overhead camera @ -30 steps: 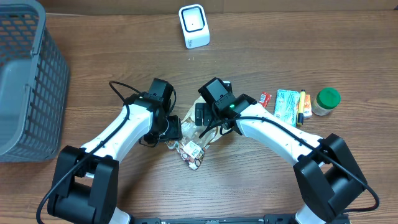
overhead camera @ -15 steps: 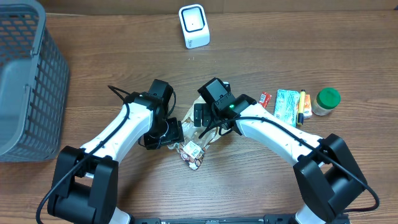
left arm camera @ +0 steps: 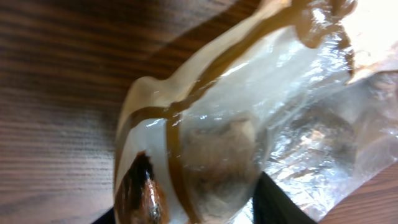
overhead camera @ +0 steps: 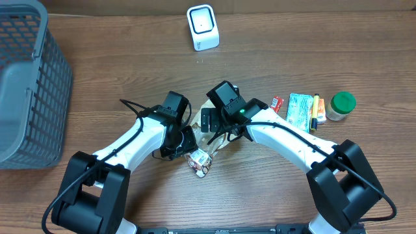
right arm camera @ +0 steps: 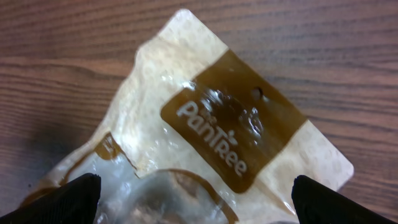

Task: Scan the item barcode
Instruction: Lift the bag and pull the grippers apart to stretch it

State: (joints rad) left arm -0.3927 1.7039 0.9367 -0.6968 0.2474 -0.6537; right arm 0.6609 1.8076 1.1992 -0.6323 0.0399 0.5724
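At the far left the grey mesh basket [overhead camera: 39, 97] stood well apart from the work. Next came the left gripper [overhead camera: 185, 144], pressed in against the left flank of the PanTree snack bag [overhead camera: 203, 158]. Its wrist camera showed clear film and brown trim filling the space between two dark fingertips [left arm camera: 268, 200]. Whether they had pinched the film could not be told.

The bag lay on the wood between the two arms, its long axis running roughly from the robot's side toward the far edge. To the right, the right gripper [right arm camera: 199, 202] hung over the bag's upper, labelled end, fingers spread wide and gripping nothing. Both were about equally near.

The white scanner [overhead camera: 202, 27] stood well beyond the bag, so a lift probably had to carry it straight away from the robot.
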